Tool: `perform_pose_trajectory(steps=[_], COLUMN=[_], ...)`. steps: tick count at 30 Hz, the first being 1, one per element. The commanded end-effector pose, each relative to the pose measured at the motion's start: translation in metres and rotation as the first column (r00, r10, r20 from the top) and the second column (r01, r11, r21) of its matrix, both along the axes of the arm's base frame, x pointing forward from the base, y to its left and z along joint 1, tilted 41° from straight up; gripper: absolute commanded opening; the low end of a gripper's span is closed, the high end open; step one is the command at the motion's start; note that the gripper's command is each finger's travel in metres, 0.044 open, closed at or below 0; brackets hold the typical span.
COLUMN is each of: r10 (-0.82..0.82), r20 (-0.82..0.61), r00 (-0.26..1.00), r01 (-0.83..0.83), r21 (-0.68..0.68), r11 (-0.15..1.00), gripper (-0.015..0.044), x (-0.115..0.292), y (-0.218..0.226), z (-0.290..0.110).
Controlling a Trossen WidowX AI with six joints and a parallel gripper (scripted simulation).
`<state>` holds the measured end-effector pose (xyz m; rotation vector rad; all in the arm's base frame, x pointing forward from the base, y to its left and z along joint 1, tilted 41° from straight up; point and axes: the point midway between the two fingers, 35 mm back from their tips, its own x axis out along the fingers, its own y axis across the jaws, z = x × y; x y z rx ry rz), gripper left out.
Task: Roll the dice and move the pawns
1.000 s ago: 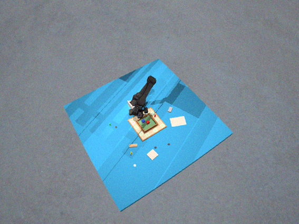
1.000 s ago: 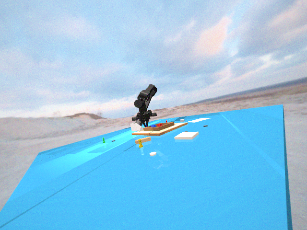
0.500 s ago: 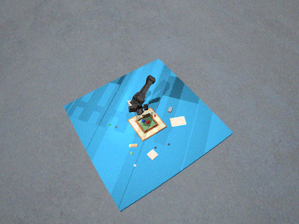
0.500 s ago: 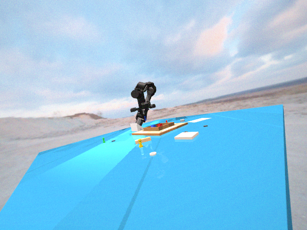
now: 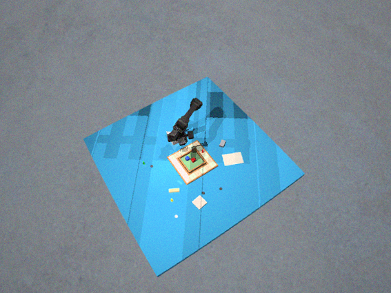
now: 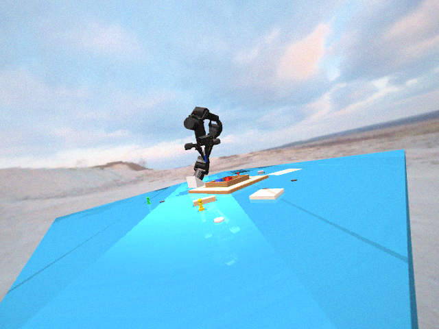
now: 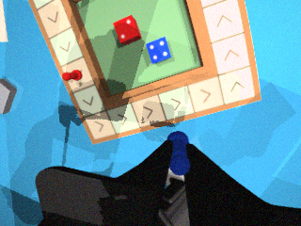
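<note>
Gripping blue pawn (image 7: pixel 179 155) | claw (image 7: pixel 178 166) clamped narrow on it | above board (image 7: pixel 235 85) edge

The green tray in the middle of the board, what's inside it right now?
Inside the tray lie the red die and the blue die, apart from each other; the blue die shows four pips on top. The tray's far part is cut off by the wrist view's edge.
</note>
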<state>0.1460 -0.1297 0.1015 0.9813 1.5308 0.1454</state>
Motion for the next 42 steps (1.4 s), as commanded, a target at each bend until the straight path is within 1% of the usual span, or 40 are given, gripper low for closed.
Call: perform_pose_trajectory(steps=[1, 14, 26, 31, 38, 42], r10=[0.006, -0.005, 0.004, 0.006, 0.006, 0.006], r20=[-0.001, -0.015, 0.007, 0.008, 0.009, 0.009], r00=[1.0, 1.0, 1.0, 1.0, 1.0, 1.0], r01=[-0.006, 0.005, -0.004, -0.006, -0.006, -0.006], r21=[-0.001, -0.013, -0.006, -0.005, -0.004, -0.004], r11=[1.0, 1.0, 1.0, 1.0, 1.0, 1.0], gripper=[0.0, 0.0, 0.0, 0.0, 0.0, 0.0], x=[0.008, 0.051, 0.087, 0.09, 0.093, 0.093], y=[-0.007, -0.026, -0.031, -0.029, -0.011, -0.009], z=[-0.01, -0.06, -0.108, -0.114, -0.135, -0.138])
